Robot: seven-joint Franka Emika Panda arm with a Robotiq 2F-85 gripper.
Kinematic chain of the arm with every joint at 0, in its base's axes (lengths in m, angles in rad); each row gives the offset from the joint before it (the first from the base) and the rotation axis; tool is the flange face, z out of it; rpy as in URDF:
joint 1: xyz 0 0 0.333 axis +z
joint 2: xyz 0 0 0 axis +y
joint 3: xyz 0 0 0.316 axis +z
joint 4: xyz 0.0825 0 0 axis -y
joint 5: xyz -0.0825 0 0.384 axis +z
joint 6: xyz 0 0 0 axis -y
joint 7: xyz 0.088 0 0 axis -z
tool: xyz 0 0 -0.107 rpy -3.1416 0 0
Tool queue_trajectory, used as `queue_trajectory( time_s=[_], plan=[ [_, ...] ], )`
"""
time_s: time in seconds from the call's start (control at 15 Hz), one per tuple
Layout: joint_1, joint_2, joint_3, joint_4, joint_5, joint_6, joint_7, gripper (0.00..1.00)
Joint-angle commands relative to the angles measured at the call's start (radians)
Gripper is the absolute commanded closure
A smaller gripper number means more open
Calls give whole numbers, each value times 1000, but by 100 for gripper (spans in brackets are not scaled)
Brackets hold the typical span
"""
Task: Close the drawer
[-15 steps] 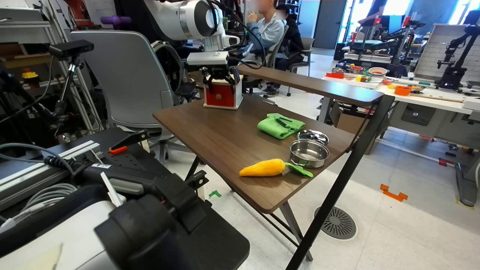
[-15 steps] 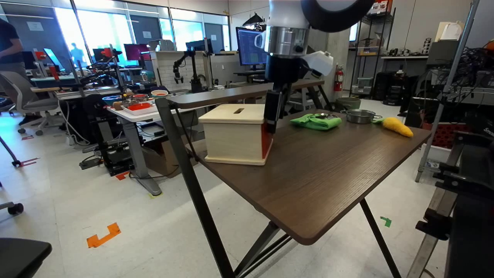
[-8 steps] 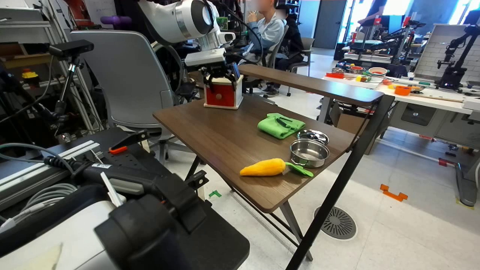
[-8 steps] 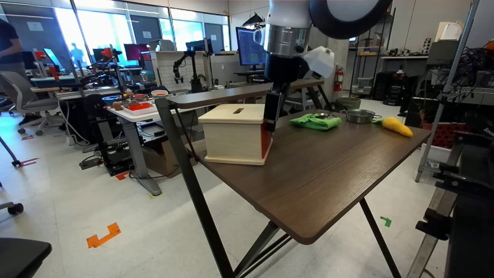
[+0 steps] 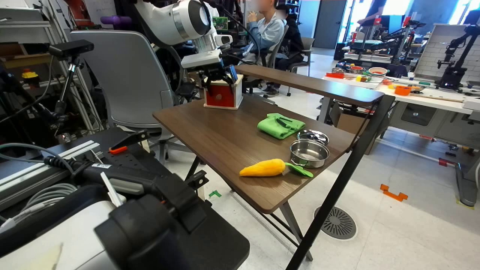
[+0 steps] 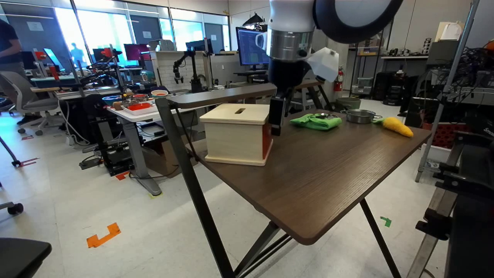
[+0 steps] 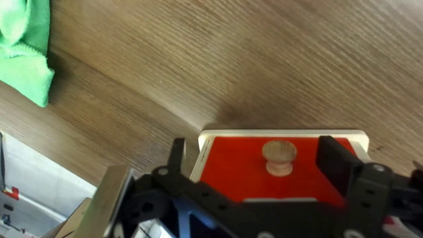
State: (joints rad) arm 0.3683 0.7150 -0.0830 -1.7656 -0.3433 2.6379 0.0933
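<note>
The drawer is a small wooden box with a cream top and a red front [image 5: 221, 100] at the table's far end. An exterior view shows its pale side [image 6: 235, 142] and the red front [image 6: 267, 139], which looks flush with the box. In the wrist view the red front [image 7: 236, 162] sits inside its cream frame, with a round wooden knob [image 7: 279, 152]. My gripper [image 7: 252, 142] is open and empty, its fingers on either side of the knob, not touching it. In both exterior views the gripper [image 5: 219, 91] is just in front of the red front; it also shows here [image 6: 276, 131].
A folded green cloth [image 5: 279, 126] lies on the brown table [image 5: 210, 127]. A metal pot [image 5: 309, 154], a shiny lid [image 5: 313, 136] and a yellow plush carrot [image 5: 264, 168] are farther along. A raised shelf [image 5: 300, 80] runs along the table's side.
My gripper has tilted and backed slightly away from the red front. The drawer box looks unmoved, and the fingers stay open.
</note>
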Motion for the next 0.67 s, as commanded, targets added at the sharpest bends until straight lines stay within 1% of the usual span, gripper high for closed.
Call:
queue_trajectory(
  time_s=[0.0,0.13,0.2,0.33,0.4,0.47,0.6],
  plan=[
    [-25,-59,43,-55,29,-83,8,0],
    [-21,-96,48,-84,26,-100,22,0],
    [-6,-120,35,-94,9,-101,45,0],
    [1,-162,25,-114,3,-94,89,0],
    [3,-170,20,-115,-5,-90,105,0],
    [-17,-111,41,-69,0,-76,69,0],
    [-19,-144,41,-86,-1,-77,83,0]
  ],
)
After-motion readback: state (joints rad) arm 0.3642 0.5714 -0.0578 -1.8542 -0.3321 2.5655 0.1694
